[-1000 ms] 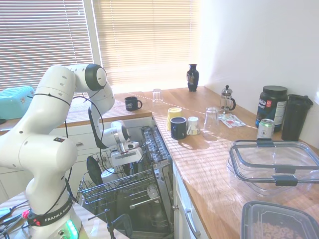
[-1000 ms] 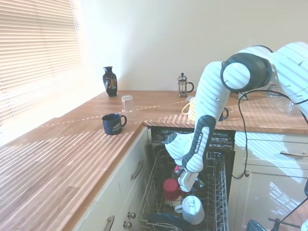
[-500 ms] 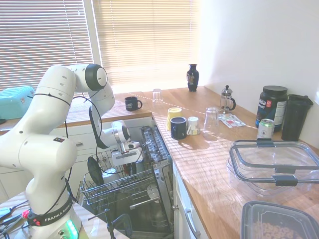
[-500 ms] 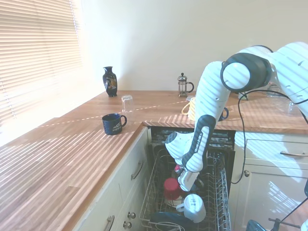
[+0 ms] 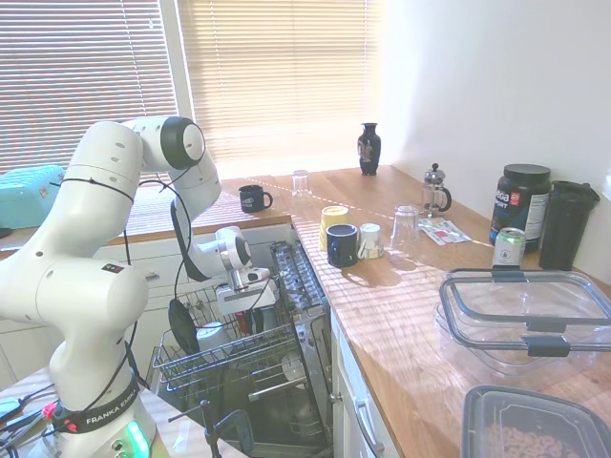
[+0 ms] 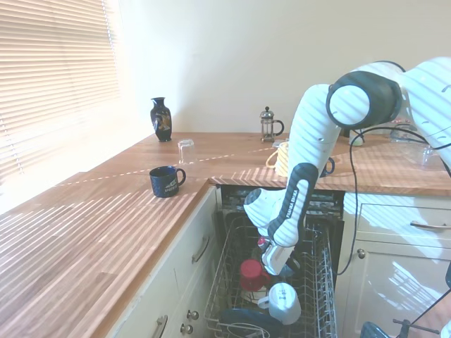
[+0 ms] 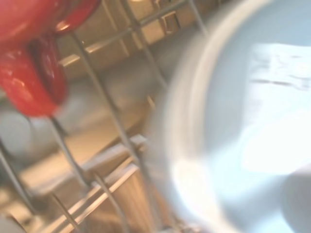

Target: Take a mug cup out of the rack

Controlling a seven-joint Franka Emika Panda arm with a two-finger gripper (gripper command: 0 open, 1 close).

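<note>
One white mug (image 6: 283,303) lies tilted in the rack (image 6: 320,282), handle toward the counter; hand (image 6: 271,265) state unclear.

Home kitchen; wooden worktop (image 5: 420,315); pull-out dishwasher rack (image 6: 320,282); window blinds (image 5: 277,76)

Grey wire rack (image 6: 229,271) holds a white mug (image 6: 284,303) with dark print and a red cup (image 6: 250,274). On the striped brown wooden bench (image 6: 106,211) stand a navy mug (image 6: 165,181), a yellow mug (image 5: 333,218), and a dark blue vase (image 6: 161,119) with gold pattern.
</note>
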